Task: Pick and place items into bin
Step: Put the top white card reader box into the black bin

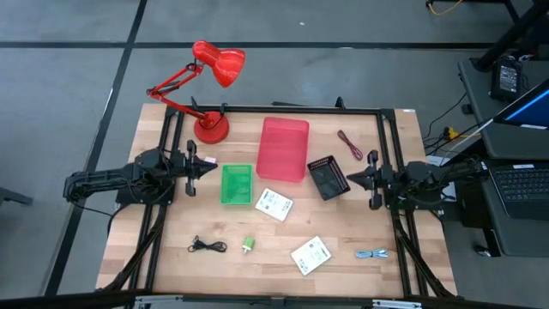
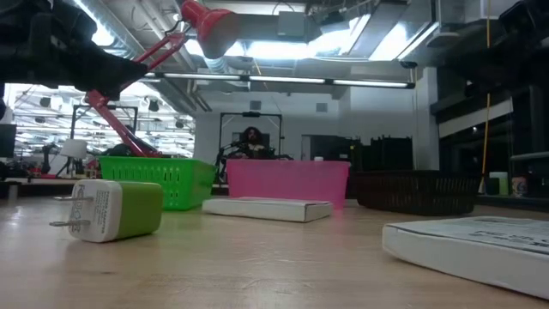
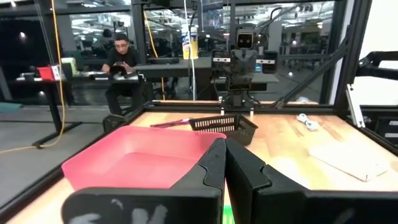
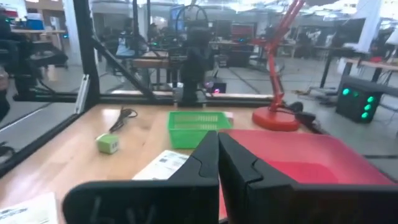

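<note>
pale wood table (image 1: 171, 257), glossy red plastic bin (image 1: 283, 148), meshed green basket (image 1: 237, 184)

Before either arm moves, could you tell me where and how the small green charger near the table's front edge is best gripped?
Grip the green charger across its two broad flat sides, coming straight down from above. It lies alone on the bare table, prongs level, apart from the black cable. The left claw, now shut, looks nearer and would need to open first.

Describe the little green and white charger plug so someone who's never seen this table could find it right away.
Start at the green basket in the table's middle and move toward the near edge. The charger plug lies there alone, between the black cable and a white packet. It is the only small blocky piece, green with a white end.
</note>
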Controlling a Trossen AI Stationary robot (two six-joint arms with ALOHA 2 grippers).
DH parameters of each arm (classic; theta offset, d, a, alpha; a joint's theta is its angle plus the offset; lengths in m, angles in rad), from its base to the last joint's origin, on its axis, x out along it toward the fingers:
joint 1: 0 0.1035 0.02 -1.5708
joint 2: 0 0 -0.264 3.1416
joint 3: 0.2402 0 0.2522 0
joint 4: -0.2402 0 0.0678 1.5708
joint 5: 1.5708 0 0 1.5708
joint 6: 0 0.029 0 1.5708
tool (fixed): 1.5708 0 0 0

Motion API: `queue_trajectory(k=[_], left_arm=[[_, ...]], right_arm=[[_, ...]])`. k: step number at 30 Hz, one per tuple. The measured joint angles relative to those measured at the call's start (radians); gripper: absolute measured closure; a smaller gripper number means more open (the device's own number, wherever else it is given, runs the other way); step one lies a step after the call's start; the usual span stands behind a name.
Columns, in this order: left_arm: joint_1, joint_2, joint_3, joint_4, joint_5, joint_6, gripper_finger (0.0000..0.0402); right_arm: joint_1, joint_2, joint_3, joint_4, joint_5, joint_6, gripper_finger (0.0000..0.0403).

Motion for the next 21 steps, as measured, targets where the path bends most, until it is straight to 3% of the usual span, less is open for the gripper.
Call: queue_trajectory(k=[11, 21], left_arm=[[0.0, 0.01, 0.001, -0.004, -0.063, -0.017, 0.0399], [0.0, 0.176, 0.051, 0.009, -0.143, -0.037, 0.04]], right_arm=[[0.0, 0.0, 0.003, 0.014, 0.075, -0.054, 0.0402], [0.0, 0.041, 0.024, 0.012, 0.154, -0.033, 0.0403]])
